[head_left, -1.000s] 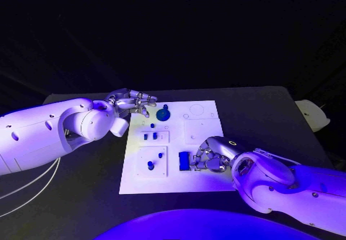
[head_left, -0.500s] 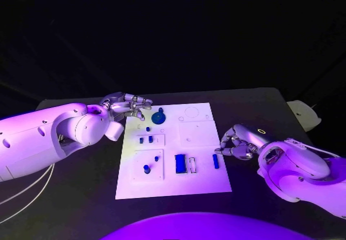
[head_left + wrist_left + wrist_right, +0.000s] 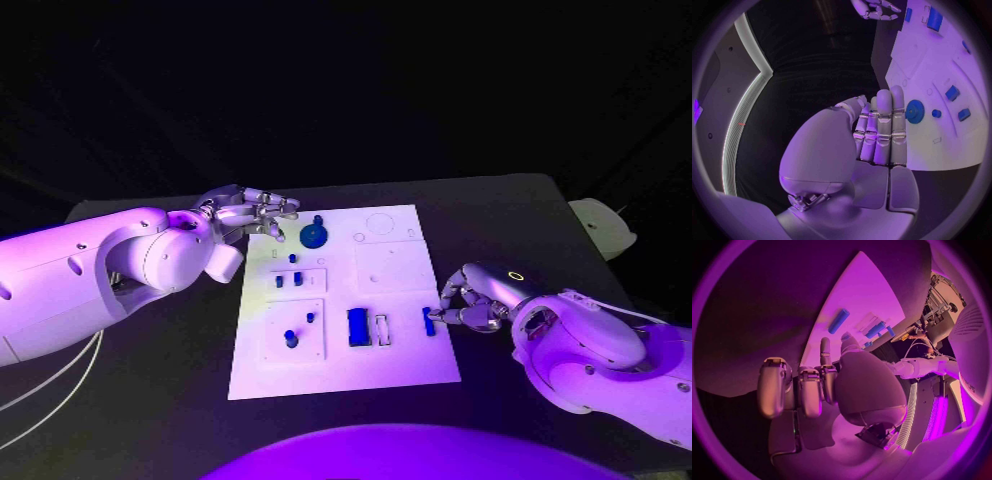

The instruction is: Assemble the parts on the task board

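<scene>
Head view: right hand (image 3: 473, 300) with curled fingers nears the small blue bar (image 3: 428, 320) at the board (image 3: 397, 365) edge, grip unclear; left hand (image 3: 257, 212) curled empty; bar looks light, stiff, best pinched mid-length.

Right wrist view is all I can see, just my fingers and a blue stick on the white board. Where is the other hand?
Observer: The left hand hovers at the far left corner of the task board, beside a blue gear, and it holds nothing.
Operator: Is my hand near a piece?
Observer: Yes. The right hand is at the board's right edge, with its fingertips right by a slim blue piece. I cannot tell if they touch it.
Operator: Are there more pieces near the gear?
Observer: Two small blue pegs stand side by side in a raised panel, a bit closer to you than the gear.
</scene>
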Tool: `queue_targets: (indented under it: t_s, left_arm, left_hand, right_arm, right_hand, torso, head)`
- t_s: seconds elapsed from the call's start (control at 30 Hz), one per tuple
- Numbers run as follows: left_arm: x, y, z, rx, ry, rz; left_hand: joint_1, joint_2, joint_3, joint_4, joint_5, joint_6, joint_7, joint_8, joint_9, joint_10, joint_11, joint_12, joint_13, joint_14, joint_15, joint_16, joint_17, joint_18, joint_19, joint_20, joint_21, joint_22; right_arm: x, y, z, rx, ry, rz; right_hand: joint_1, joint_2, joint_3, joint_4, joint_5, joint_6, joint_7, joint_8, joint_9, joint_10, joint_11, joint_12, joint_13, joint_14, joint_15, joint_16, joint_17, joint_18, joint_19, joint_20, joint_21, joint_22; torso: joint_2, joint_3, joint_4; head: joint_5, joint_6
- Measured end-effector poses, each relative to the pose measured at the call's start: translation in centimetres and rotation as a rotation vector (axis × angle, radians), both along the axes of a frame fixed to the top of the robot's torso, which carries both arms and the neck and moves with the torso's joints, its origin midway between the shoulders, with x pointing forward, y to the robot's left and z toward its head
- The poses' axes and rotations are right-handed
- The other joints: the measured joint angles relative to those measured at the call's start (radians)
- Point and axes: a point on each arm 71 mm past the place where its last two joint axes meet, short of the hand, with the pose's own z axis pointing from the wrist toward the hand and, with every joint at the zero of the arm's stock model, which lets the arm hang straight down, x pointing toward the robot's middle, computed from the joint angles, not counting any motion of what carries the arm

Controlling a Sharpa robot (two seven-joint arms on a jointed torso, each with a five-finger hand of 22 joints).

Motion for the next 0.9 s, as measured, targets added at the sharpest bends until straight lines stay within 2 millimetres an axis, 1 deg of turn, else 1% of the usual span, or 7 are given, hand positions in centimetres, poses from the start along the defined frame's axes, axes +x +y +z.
queue_targets:
  t_s: [0.1, 0.47, 0.57, 0.9]
  left_arm:
    - [0.0, 0.1, 0.0, 0.000, 0.000, 0.001]
    - [0.0, 0.1, 0.0, 0.000, 0.000, 0.001]
    - [0.0, 0.1, 0.0, 0.000, 0.000, 0.001]
    - [-0.1, 0.2, 0.0, 0.000, 0.000, 0.000]
  left_hand:
    - [0.000, 0.000, 0.000, 0.000, 0.000, 0.000, 0.000, 0.000, 0.000, 0.000, 0.000, 0.000, 0.000, 0.000, 0.000, 0.000, 0.000, 0.000, 0.000, 0.000, 0.000, 0.000]
    - [0.000, 0.000, 0.000, 0.000, 0.000, 0.000, 0.000, 0.000, 0.000, 0.000, 0.000, 0.000, 0.000, 0.000, 0.000, 0.000, 0.000, 0.000, 0.000, 0.000, 0.000, 0.000]
    - [0.000, 0.000, 0.000, 0.000, 0.000, 0.000, 0.000, 0.000, 0.000, 0.000, 0.000, 0.000, 0.000, 0.000, 0.000, 0.000, 0.000, 0.000, 0.000, 0.000, 0.000, 0.000]
    - [0.000, 0.000, 0.000, 0.000, 0.000, 0.000, 0.000, 0.000, 0.000, 0.000, 0.000, 0.000, 0.000, 0.000, 0.000, 0.000, 0.000, 0.000, 0.000, 0.000, 0.000, 0.000]
  right_arm:
    - [-0.1, 0.4, -0.4, 0.002, 0.008, 0.006]
    - [0.0, 1.3, -1.2, 0.005, 0.022, 0.018]
    - [0.1, 1.3, -1.4, 0.003, 0.027, 0.018]
    - [0.3, 1.3, -2.0, -0.019, 0.044, 0.021]
  right_hand:
    - [0.000, 0.000, 0.000, 0.000, 0.000, 0.000, 0.000, 0.000, 0.000, 0.000, 0.000, 0.000, 0.000, 0.000, 0.000, 0.000, 0.000, 0.000, 0.000, 0.000, 0.000, 0.000]
    - [0.000, 0.000, 0.003, 0.003, 0.000, 0.000, 0.000, 0.000, -0.001, 0.000, 0.000, 0.000, 0.000, 0.000, 0.000, 0.000, 0.000, 0.000, 0.000, 0.000, 0.000, 0.000]
    - [0.000, 0.000, 0.003, 0.003, 0.000, 0.003, -0.003, 0.000, -0.001, 0.000, 0.000, 0.000, 0.000, 0.000, 0.000, 0.000, 0.000, 0.000, 0.000, 0.000, 0.000, 0.000]
    - [0.000, 0.000, 0.003, 0.003, 0.000, 0.003, -0.003, 0.000, 0.000, 0.000, 0.000, 0.000, 0.000, 0.000, 0.000, 0.000, 0.000, 0.000, 0.000, 0.000, 0.000, 0.000]
  torso:
    - [0.000, 0.0006, 0.0007]
    - [0.000, 0.0003, 0.0006]
    - [0.000, 0.0003, 0.0006]
    - [0.000, 0.0001, 0.0008]
  head:
    - [0.001, -0.002]
    - [0.001, -0.005]
    - [0.002, -0.005]
    - [0.006, -0.008]
